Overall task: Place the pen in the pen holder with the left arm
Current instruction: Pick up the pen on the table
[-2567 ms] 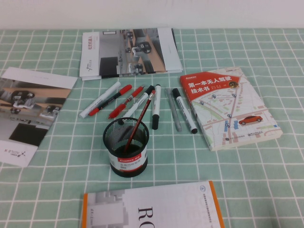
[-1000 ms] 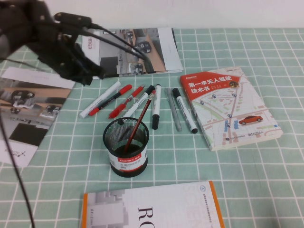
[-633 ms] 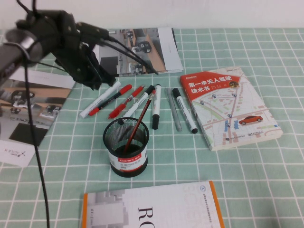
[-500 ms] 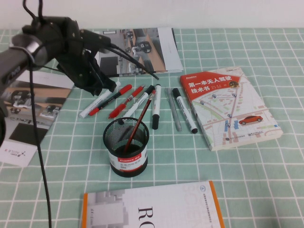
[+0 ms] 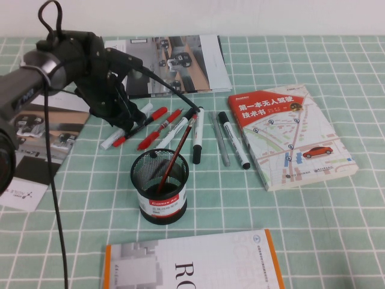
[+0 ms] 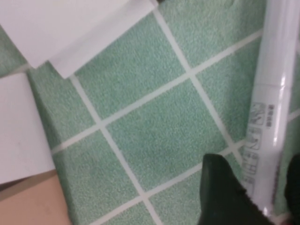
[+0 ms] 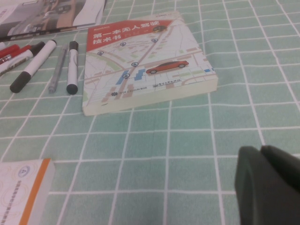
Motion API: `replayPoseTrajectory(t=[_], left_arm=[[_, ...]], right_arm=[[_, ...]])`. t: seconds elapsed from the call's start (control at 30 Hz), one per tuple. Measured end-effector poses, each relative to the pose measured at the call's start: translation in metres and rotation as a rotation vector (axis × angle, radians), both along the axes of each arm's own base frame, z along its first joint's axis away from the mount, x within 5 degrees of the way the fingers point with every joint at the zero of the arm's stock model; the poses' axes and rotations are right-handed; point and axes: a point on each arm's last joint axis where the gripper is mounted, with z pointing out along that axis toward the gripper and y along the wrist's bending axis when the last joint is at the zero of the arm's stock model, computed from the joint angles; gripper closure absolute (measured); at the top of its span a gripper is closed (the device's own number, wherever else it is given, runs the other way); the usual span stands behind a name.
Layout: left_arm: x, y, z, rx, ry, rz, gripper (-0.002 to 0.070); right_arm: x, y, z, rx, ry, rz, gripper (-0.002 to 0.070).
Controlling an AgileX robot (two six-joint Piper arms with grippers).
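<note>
While I watched the high view, the left claw [image 5: 129,123] sat low over the upper-left end of the pen row, its fingers [image 6: 220,192] apart and straddling the pen [image 6: 269,108], not yet closed on it. That pen lay flat on the surface [image 5: 301,229], slanting from lower left to upper right at the left edge of the row, touching a red-capped pen [image 5: 141,124] alongside it. The holder [image 5: 160,186] stood well below it in the frame, near centre, with one red pen [image 5: 174,158] already leaning inside.

I judged the pen light, rigid and smooth-skinned, so likely to slip or roll under a glancing pinch. I would have taken it across the barrel near the middle, squarely, so it would hang level and then tip into the mesh cup without catching the leaning pen.

The right claw [image 7: 269,183] was parked low in its own wrist view, near the book [image 7: 145,61], fingers together and empty.
</note>
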Motion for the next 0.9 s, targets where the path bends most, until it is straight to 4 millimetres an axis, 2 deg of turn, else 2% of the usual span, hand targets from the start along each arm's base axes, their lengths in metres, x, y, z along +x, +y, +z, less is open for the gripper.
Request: replayPoseTrajectory(t=[0.17,0.37,0.73,0.9], left_arm=[[0.0014,0.0003,-0.0093,0.015,0.015,-0.003,0.04],[0.0006,0.001,-0.0092,0.034,0.022,-0.009,0.0418],[-0.0056,0.0034,-0.0097,0.062,0.099,-0.009,0.0542],[-0.0066,0.0038,-0.01,0.067,0.11,-0.009,0.0552]], right_arm=[[0.0,0.0,0.0,0.0,0.0,0.0,0.0696],[0.0,0.0,0.0,0.0,0.0,0.0,0.0696],[0.0,0.0,0.0,0.0,0.0,0.0,0.0696],[0.0,0.0,0.0,0.0,0.0,0.0,0.0696]])
